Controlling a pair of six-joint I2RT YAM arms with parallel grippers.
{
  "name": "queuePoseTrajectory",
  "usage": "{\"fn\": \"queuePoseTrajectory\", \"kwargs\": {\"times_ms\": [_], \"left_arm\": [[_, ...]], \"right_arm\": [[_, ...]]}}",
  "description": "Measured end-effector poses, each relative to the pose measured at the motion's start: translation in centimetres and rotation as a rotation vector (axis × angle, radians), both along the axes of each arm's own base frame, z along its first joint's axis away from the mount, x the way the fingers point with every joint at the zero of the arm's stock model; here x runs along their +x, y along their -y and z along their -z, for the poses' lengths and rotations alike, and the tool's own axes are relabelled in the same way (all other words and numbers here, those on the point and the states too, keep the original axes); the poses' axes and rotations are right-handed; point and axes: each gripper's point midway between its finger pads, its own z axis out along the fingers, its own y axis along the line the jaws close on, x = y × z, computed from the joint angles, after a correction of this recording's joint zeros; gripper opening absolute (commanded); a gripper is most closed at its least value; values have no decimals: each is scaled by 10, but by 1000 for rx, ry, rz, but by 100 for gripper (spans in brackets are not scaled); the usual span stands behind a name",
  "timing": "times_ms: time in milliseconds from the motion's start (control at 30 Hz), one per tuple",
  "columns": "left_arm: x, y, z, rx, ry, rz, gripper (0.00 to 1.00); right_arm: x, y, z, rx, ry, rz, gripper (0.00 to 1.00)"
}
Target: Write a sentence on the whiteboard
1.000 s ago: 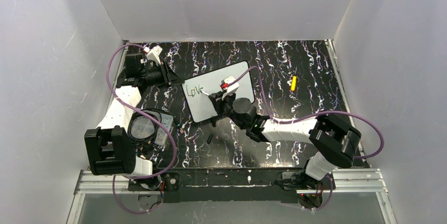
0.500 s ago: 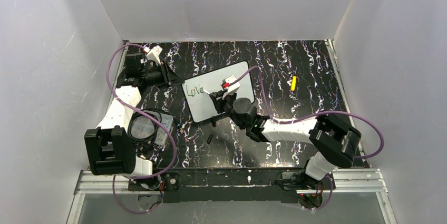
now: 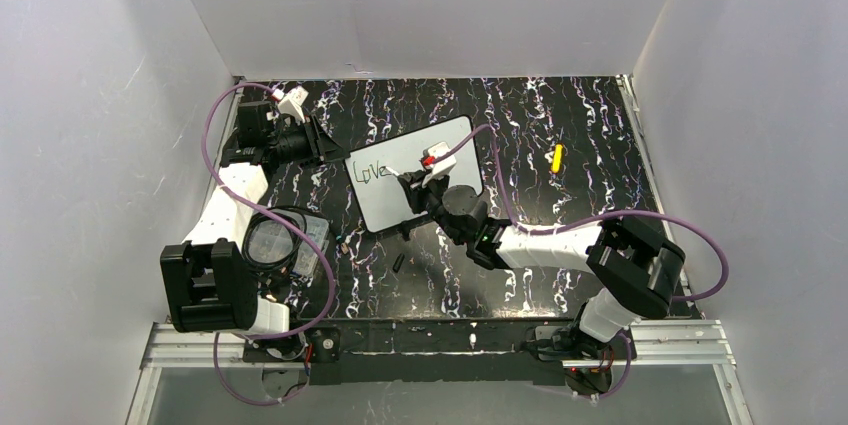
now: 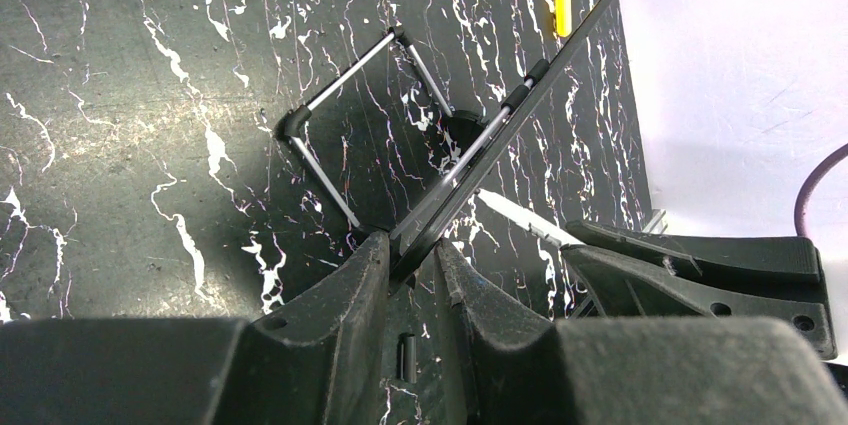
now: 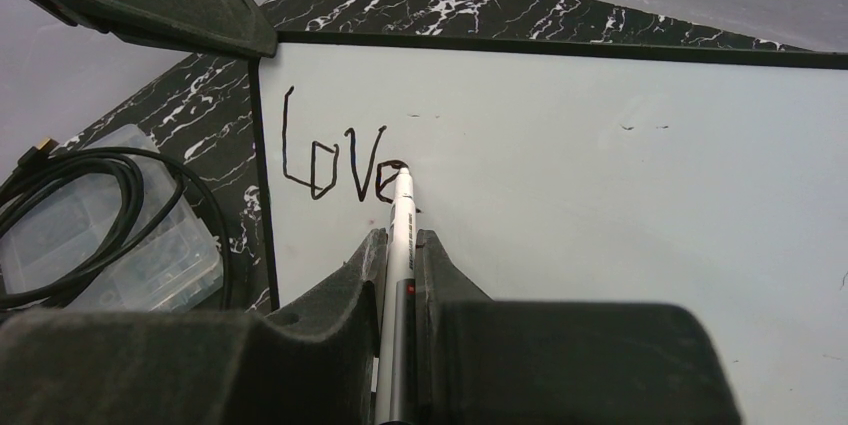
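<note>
The whiteboard [image 3: 388, 203] sits just left of centre in the top view, propped at a tilt on a thin wire stand [image 4: 345, 95] that shows behind it in the left wrist view. It looks light, thin and stiff, with a smooth face that gives a grip nothing to bite on, so the black rim is the place to take hold. Being propped, it would likely skid or rock under pen pressure unless braced.

The left fingers [image 4: 412, 253] are narrowed onto that rim, pinching the board edge-on at its left corner. The right fingers [image 5: 400, 240] are closed on a white marker pen [image 5: 399, 207], whose tip touches the board at the end of the word "Love" [image 5: 340, 160], written in the upper left of the board. Most of the white face to the right is bare.

On the black marbled tabletop [image 3: 560, 105], a clear plastic box [image 3: 310, 240] under a coil of black cable [image 3: 268, 243] lies at lower left, near the board but apart. A yellow pen [image 3: 556, 157] lies well apart at right. Neither blocks the writing line; the right arm's purple cable [image 3: 490, 160] crosses the board's right end.
</note>
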Motion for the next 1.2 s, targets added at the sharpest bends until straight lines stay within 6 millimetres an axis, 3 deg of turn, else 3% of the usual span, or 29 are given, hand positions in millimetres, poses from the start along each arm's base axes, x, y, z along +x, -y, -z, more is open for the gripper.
{"fn": "queuePoseTrajectory", "kwargs": {"times_ms": [400,733,933,1200], "left_arm": [[0,0,0,-1,0,1,22],[0,0,0,-1,-1,1,22],[0,0,0,0,0,1,22],[0,0,0,0,0,0,22]], "right_arm": [[-3,-3,-8,12,6,-29,1],[-16,7,-60,105,52,-69,1],[-18,13,-54,76,28,-100,1],[-5,30,-45,36,-12,-106,1]]}}
